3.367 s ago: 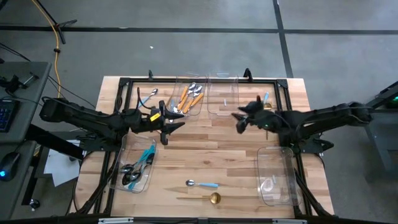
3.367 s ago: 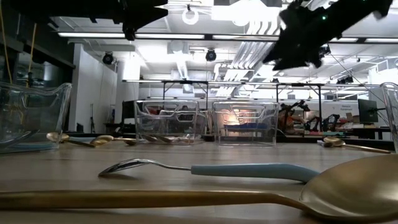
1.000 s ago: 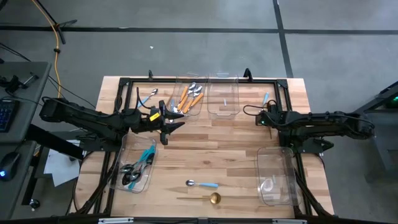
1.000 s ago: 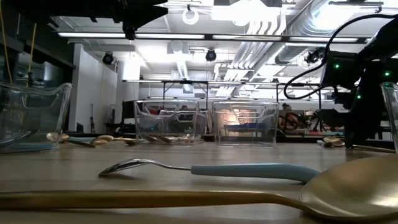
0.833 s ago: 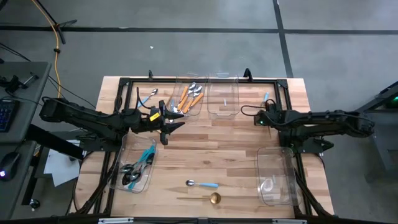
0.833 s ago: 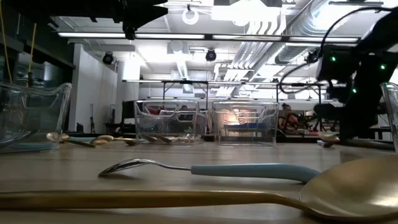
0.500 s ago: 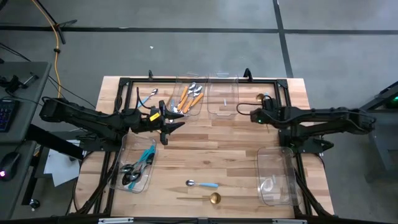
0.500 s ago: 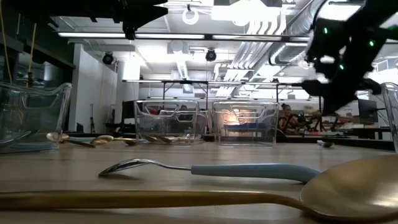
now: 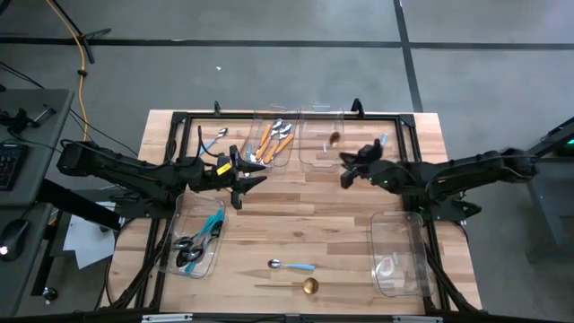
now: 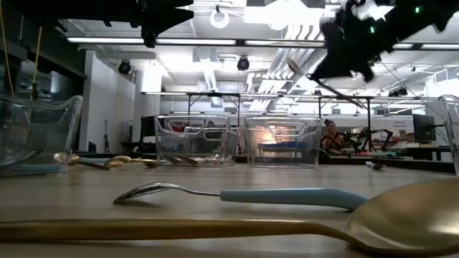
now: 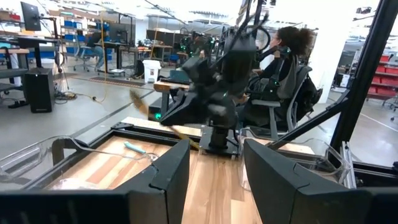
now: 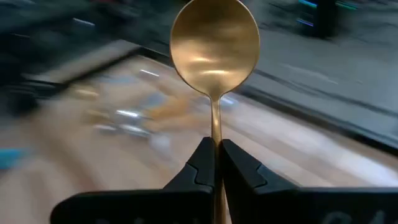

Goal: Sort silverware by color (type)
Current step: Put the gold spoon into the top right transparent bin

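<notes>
High view: right gripper (image 9: 345, 172) pinches gold spoon (image 9: 334, 139), bowl over far middle bin (image 9: 320, 154); lower into a bin before releasing | orange-handled spoons (image 9: 272, 141) in neighbouring bin (image 9: 277, 161); blue ones in near-left bin (image 9: 179, 266) | Right wrist: jaws closed on handle | Left wrist: left gripper (image 11: 214, 171) open, empty

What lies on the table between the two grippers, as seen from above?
In the high view, only bare wood lies between the left gripper and the right gripper, which holds a gold spoon.
</notes>
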Robot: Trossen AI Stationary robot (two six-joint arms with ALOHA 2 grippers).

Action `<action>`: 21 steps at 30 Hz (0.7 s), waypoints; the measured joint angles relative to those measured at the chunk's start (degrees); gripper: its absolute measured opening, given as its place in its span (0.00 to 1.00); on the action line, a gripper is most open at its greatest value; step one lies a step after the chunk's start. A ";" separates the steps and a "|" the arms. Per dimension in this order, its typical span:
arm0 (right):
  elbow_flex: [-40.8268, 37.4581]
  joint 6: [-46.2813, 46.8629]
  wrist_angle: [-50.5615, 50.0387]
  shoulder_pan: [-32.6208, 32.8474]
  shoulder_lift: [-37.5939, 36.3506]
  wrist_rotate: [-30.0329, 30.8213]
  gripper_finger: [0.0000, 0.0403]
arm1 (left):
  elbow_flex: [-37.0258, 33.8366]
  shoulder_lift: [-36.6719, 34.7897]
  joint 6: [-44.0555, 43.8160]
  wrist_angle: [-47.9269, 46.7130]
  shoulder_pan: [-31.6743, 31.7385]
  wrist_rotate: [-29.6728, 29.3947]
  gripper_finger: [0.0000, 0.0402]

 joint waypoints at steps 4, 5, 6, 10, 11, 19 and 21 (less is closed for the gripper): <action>-0.04 -9.61 16.30 0.67 0.00 -10.64 0.00 | 0.00 0.00 -0.01 0.05 0.00 0.00 0.35; -0.04 -11.47 19.90 0.85 0.00 -12.45 0.00 | -0.01 -0.01 0.03 0.16 0.00 0.00 0.35; -0.04 -13.43 23.46 1.02 0.00 -14.07 0.00 | -0.01 -0.01 0.01 0.41 0.00 0.00 0.35; -0.04 -18.51 32.73 1.34 0.11 -19.28 0.00 | -0.01 0.00 0.03 1.54 0.00 0.00 0.35; -0.04 -19.19 33.71 1.34 0.11 -20.78 0.00 | -0.01 0.00 0.06 1.57 0.00 0.00 0.35; -0.06 -19.38 34.55 1.32 0.15 -22.50 0.00 | -0.01 -0.01 0.08 1.51 0.00 0.00 0.35; -0.08 -19.24 34.71 1.32 0.15 -22.49 0.00 | -0.01 0.00 0.08 1.49 0.00 0.00 0.35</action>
